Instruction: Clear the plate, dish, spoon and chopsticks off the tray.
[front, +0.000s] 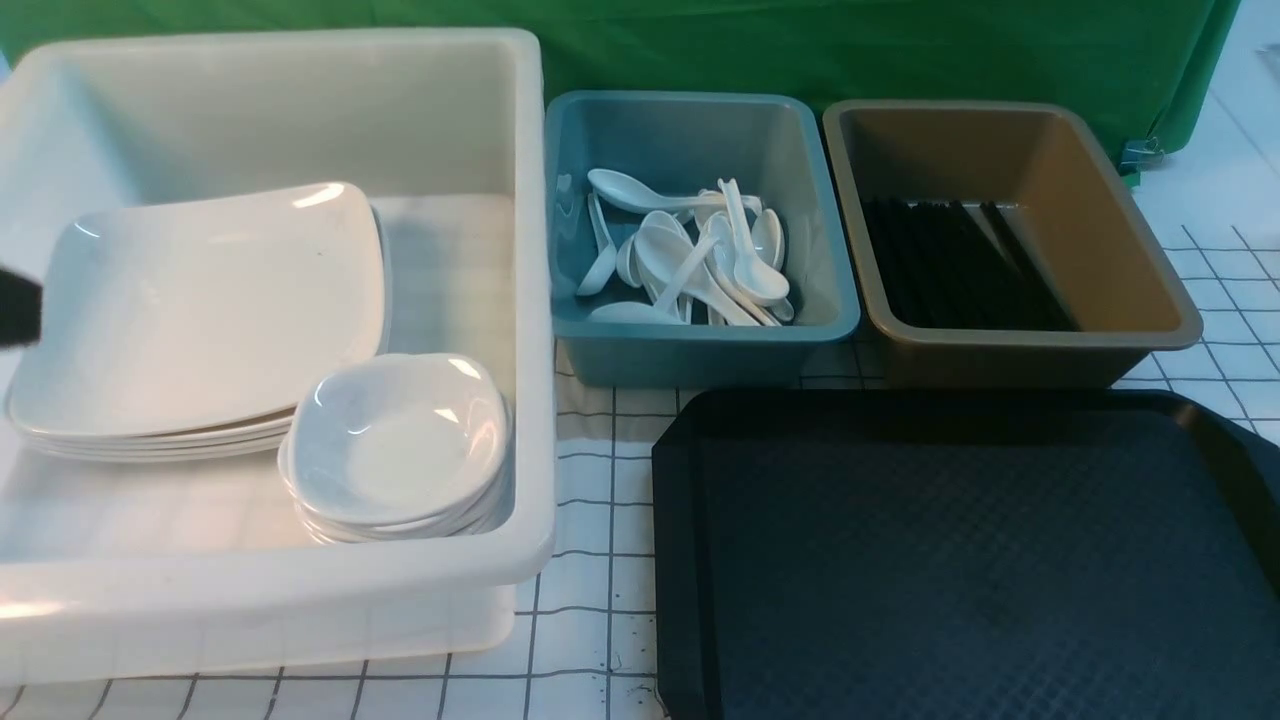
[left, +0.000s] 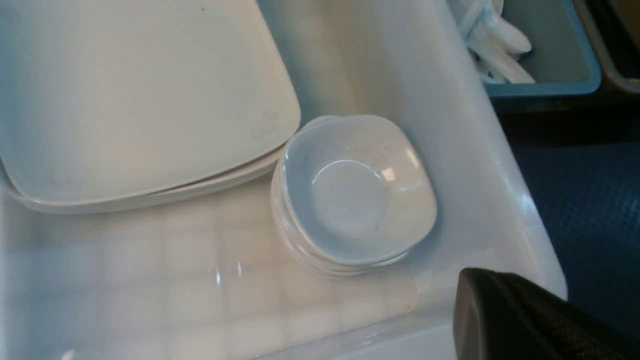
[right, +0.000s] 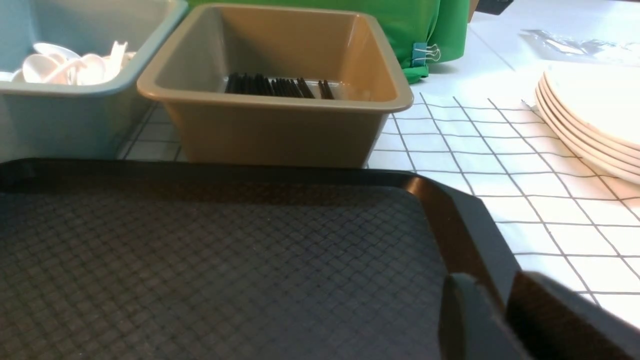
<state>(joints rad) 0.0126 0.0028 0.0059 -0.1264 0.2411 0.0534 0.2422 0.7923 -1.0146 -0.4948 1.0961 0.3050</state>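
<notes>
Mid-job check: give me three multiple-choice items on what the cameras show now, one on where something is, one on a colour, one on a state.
1. Where is the top small dish?
A. on the tray
B. on a stack in the white tub
C. in the teal tub

2. What colour is the tub holding the chopsticks?
A. brown
B. teal
C. white

3. What does the black tray carry?
A. a plate
B. a spoon
C. nothing that shows

Answers:
1 B, it sits atop other dishes beside the plate stack.
2 A, the black sticks lie in the brown tub; the spoons fill the teal tub.
3 C, its textured surface shows bare in the front and right wrist views.
</notes>
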